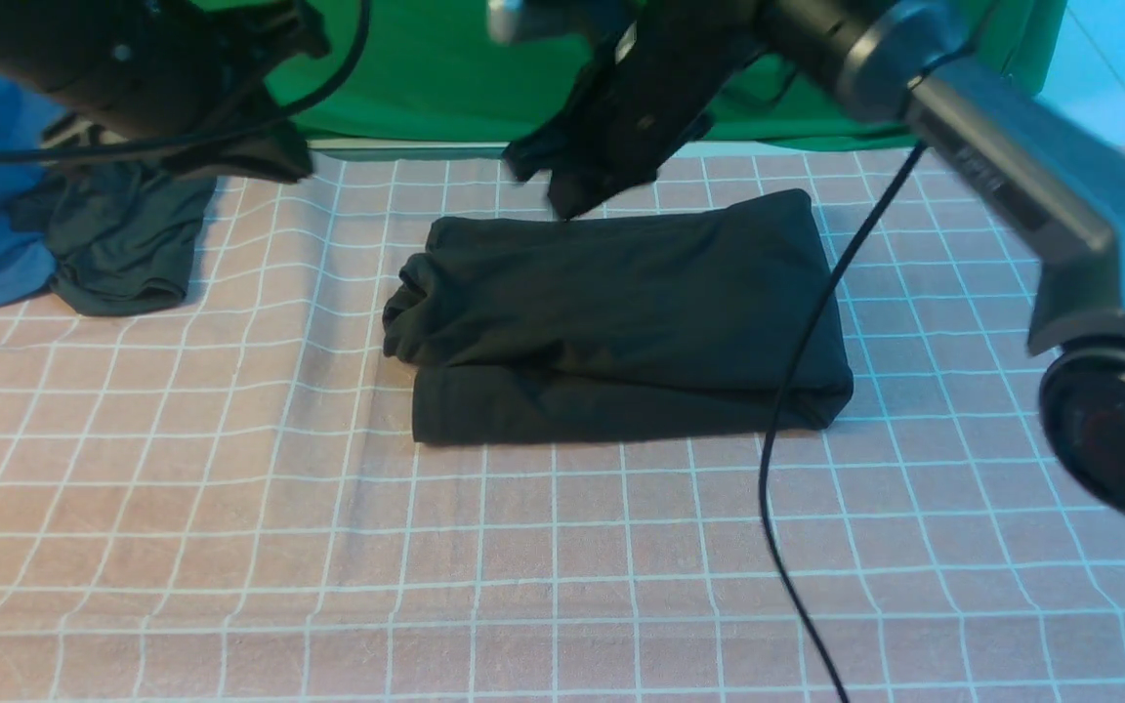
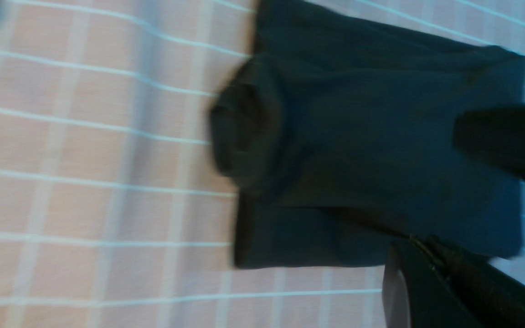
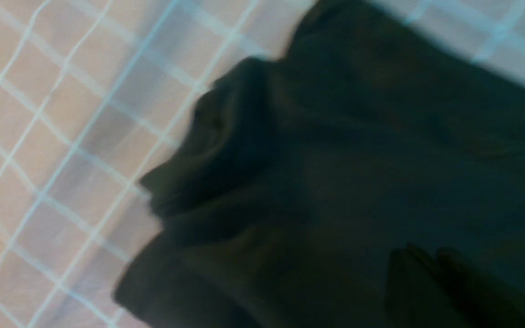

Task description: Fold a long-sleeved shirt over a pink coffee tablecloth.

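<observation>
Front view: my right gripper [image 1: 572, 205], fingers together and empty, hovers at the folded long-sleeved shirt's [image 1: 621, 312] far edge (left gripper closed too).

The long-sleeved shirt [image 1: 621, 322] is lying folded near the middle of the pink coffee tablecloth [image 1: 230, 508]. Two smaller garments [image 1: 84, 234] are lying heaped at the cloth's far left corner, well apart from it. A backdrop cloth [image 1: 445, 78] is hanging behind the table. A cable [image 1: 797, 391] is crossing over the shirt's right end
</observation>
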